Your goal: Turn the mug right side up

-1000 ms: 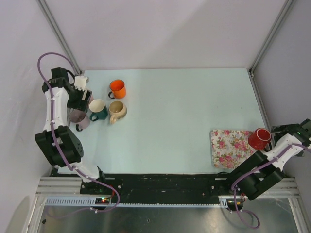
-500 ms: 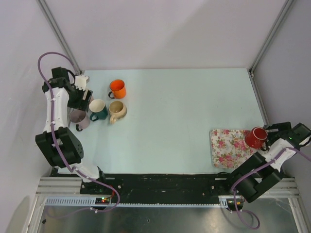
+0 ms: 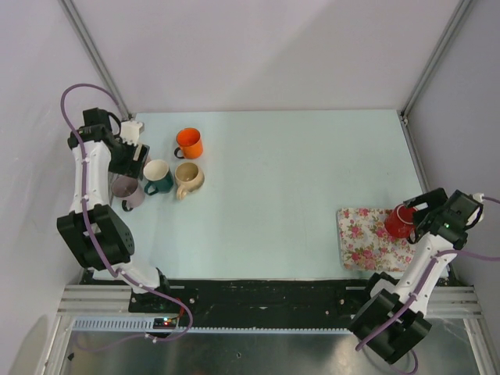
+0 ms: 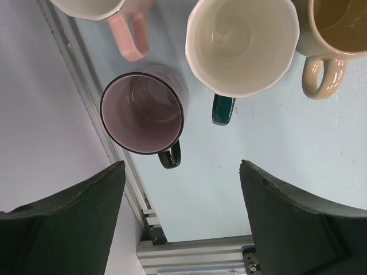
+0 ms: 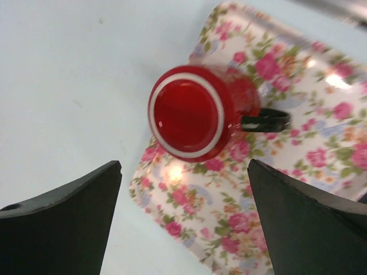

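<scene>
The red mug (image 5: 189,112) stands upside down on the floral tray (image 5: 298,189), its white-ringed base up and its black handle (image 5: 266,120) pointing right in the right wrist view. In the top view the mug (image 3: 395,223) is at the tray's right side. My right gripper (image 5: 184,166) is open and empty, above the mug and apart from it; in the top view it (image 3: 412,219) is just right of the mug. My left gripper (image 4: 180,172) is open and empty, high over the mugs at the far left (image 3: 131,160).
At the far left stand upright mugs: mauve with a black handle (image 4: 143,114), teal with a white inside (image 4: 241,46), beige (image 4: 332,28), pink (image 4: 114,11) and orange (image 3: 189,142). The table's metal left rail (image 4: 109,143) runs close to them.
My right arm has swung up and leftward, bringing its gripper over the red mug. The mug shows slightly further left on the tray. The left arm has barely moved.
</scene>
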`<move>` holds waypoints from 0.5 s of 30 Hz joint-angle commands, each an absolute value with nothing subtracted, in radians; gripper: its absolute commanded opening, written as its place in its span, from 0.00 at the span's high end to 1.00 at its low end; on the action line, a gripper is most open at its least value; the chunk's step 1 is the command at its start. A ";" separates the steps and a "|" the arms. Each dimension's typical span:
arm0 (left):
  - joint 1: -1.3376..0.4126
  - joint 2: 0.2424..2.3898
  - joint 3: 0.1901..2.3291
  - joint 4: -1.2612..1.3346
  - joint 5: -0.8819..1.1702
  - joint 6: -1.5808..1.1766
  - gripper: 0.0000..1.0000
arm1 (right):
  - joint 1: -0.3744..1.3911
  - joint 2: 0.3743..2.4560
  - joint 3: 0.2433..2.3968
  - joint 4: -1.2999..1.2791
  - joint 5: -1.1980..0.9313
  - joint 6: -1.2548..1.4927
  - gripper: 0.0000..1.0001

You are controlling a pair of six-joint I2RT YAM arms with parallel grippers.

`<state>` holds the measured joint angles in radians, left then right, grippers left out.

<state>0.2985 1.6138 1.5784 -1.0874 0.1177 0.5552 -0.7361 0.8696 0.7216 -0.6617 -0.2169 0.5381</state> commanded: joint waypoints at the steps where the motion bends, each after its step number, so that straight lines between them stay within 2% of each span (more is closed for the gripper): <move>1: 0.291 1.592 1.601 -1.094 0.161 0.571 0.15 | -0.721 0.851 0.781 -0.656 0.071 0.408 0.01; 8: 0.287 1.598 1.623 -1.094 0.180 0.596 0.15 | -0.718 0.850 0.665 -0.344 -0.109 -0.085 0.01; 11: 0.286 1.595 1.625 -1.094 0.207 0.605 0.15 | -0.668 0.855 0.631 -0.330 -0.152 -0.308 0.01; 13: 0.287 1.603 1.635 -1.093 0.230 0.607 0.15 | -0.669 0.803 0.595 -0.389 -0.361 -0.459 0.01; 15: 0.286 1.612 1.650 -1.093 0.248 0.608 0.16 | -0.644 0.842 0.635 -0.557 -0.533 -0.639 0.01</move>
<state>0.2939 1.6157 1.5875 -1.0904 0.1787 0.5816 -0.6750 0.8421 0.6132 -0.4236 -0.2108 -0.2131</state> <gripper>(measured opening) 0.844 0.993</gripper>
